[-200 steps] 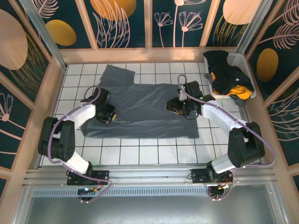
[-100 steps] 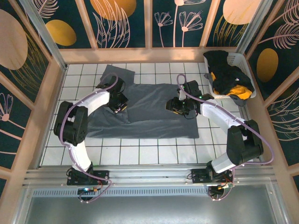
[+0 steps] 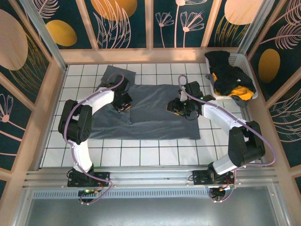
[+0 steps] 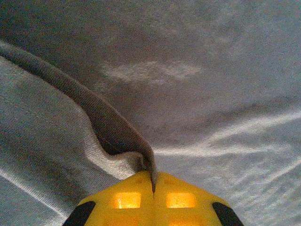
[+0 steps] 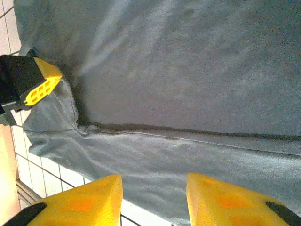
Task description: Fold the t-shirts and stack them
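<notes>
A slate-grey t-shirt (image 3: 155,115) lies spread on the white tiled table (image 3: 141,153). My left gripper (image 3: 123,102) is over the shirt's left part, shut on a raised edge of it. In the left wrist view that cloth (image 4: 117,136) is pinched between the yellow fingertips of the left gripper (image 4: 153,181). My right gripper (image 3: 175,107) hovers open over the shirt's right part. The right wrist view shows the right gripper (image 5: 154,183) with a wide gap over the grey shirt (image 5: 188,56) and nothing held. More t-shirts, black (image 3: 223,66) and orange-yellow (image 3: 239,90), lie in the basket.
A white laundry basket (image 3: 253,84) stands at the back right corner. Wooden-framed walls close in the table on three sides. Bare tiles run along the front (image 3: 155,155) and the far left (image 3: 70,94). The left gripper's fingers (image 5: 40,87) appear at the left of the right wrist view.
My left gripper has moved back and to the right, carrying the cloth with it. The right gripper has stayed almost in place.
</notes>
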